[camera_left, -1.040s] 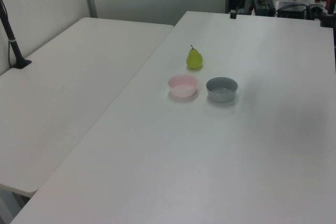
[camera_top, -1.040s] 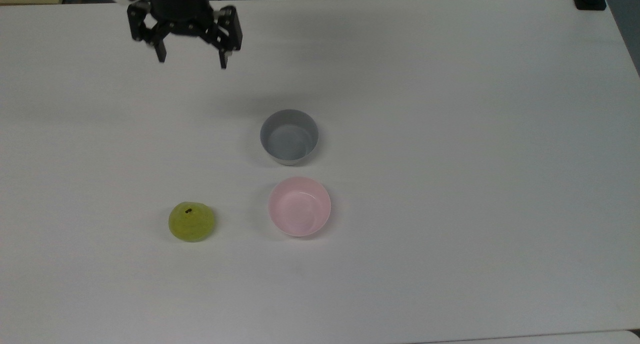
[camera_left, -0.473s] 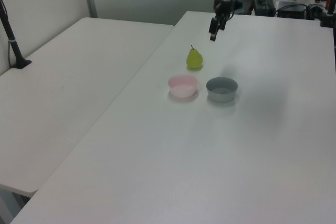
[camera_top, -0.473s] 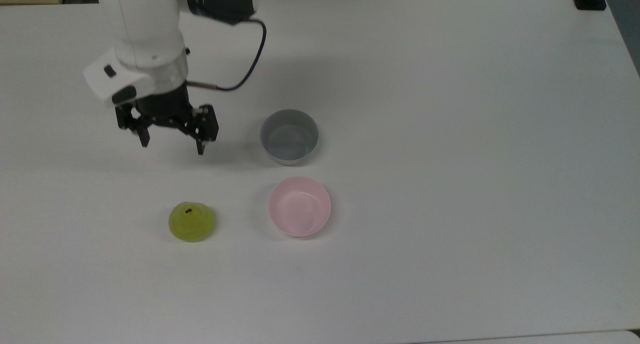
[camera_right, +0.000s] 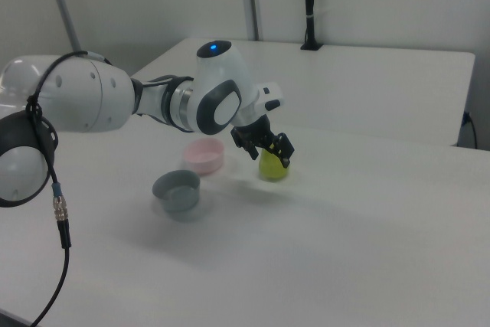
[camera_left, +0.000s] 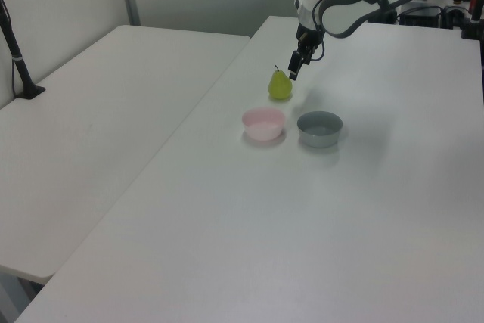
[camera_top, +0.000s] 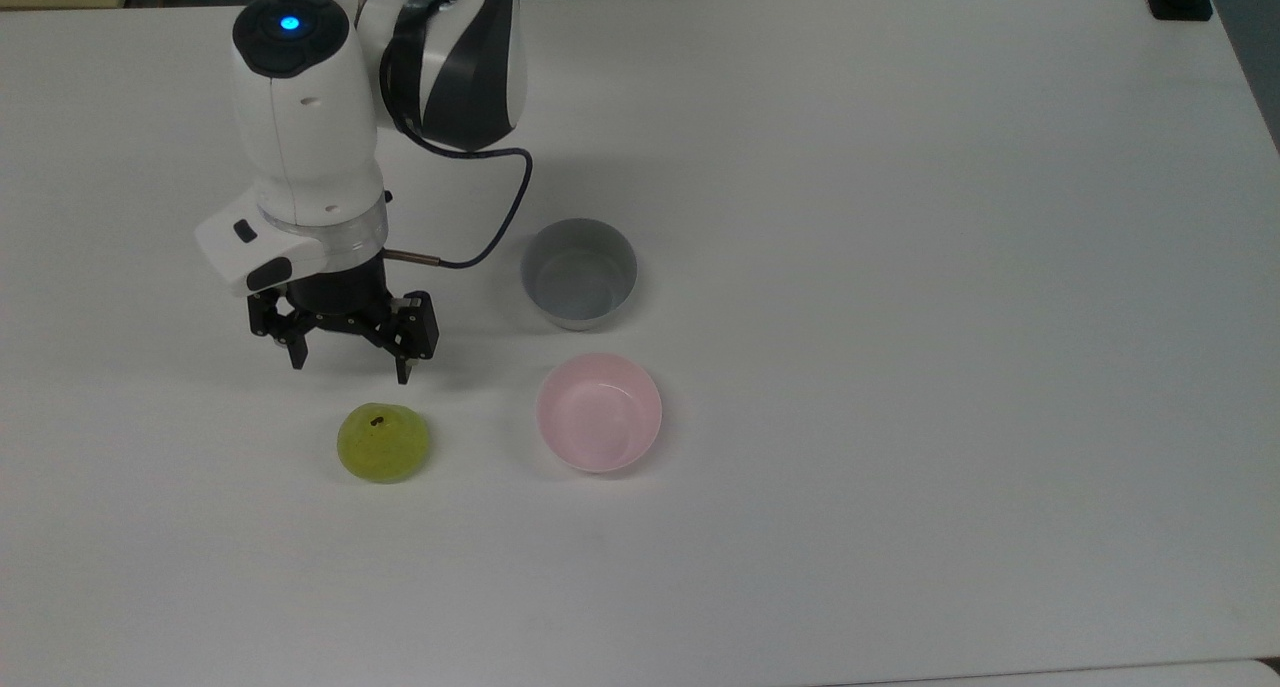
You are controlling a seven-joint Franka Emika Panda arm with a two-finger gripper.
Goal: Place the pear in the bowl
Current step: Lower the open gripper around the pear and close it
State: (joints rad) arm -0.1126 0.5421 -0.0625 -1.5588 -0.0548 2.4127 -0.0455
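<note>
The yellow-green pear (camera_top: 384, 443) stands upright on the white table, its dark stem up; it is also in the left view (camera_left: 280, 85) and partly behind the fingers in the right view (camera_right: 272, 167). The pale pink bowl (camera_top: 599, 413) sits empty to the pear's right in the top view (camera_left: 263, 123) (camera_right: 204, 156). My gripper (camera_top: 349, 364) hangs open just short of the pear, slightly toward the top view's upper left, with nothing between its fingers (camera_left: 296, 66) (camera_right: 265, 149).
A deeper grey bowl (camera_top: 579, 272) stands empty just beyond the pink one in the top view (camera_left: 319, 128) (camera_right: 177, 191). The arm's white body (camera_top: 300, 117) and a dark cable rise over the table's upper left. A second table (camera_left: 98, 111) adjoins.
The gripper has come down from the table's far edge toward the pear and now hovers just short of it, still open. Pear and bowls have not moved.
</note>
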